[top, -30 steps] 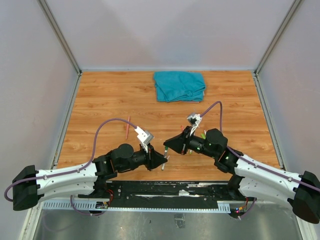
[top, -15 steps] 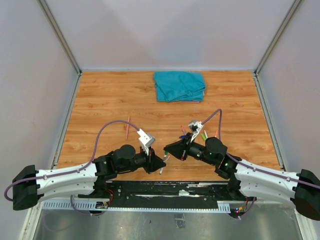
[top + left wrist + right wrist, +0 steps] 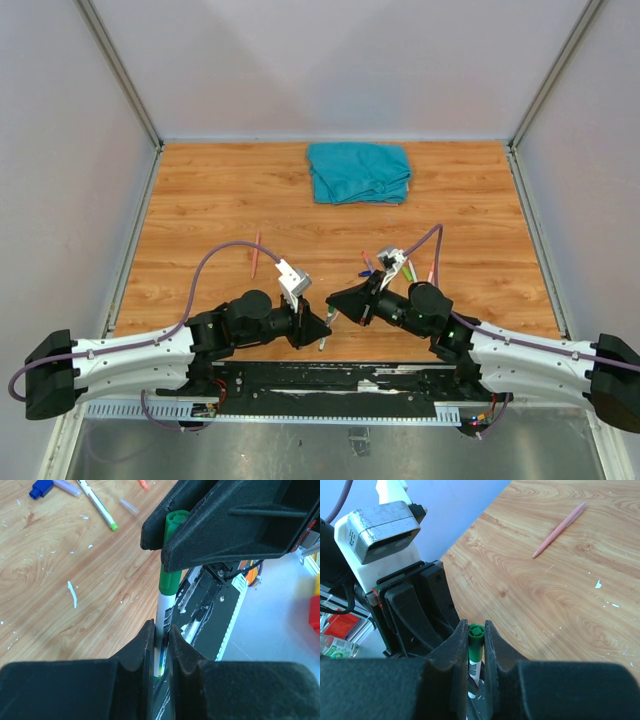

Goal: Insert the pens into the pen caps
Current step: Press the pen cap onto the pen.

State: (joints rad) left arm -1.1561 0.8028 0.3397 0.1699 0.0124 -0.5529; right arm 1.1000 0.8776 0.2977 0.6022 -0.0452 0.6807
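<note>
Above the near edge of the table (image 3: 200, 190), mid-width, the left gripper (image 3: 161, 630) pinches a white-barrelled pen (image 3: 163, 607), and the right gripper (image 3: 476, 630) pinches a green cap (image 3: 475, 647) fitted over the pen's end. 1 pink pen (image 3: 255, 256) lies toward the left edge.

Bright, even light; soft shadows; blurred wrist-view foregrounds.

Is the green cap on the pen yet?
On: the green cap sits over the white pen, no tip showing. Pushed fully home? Cannot tell.
</note>
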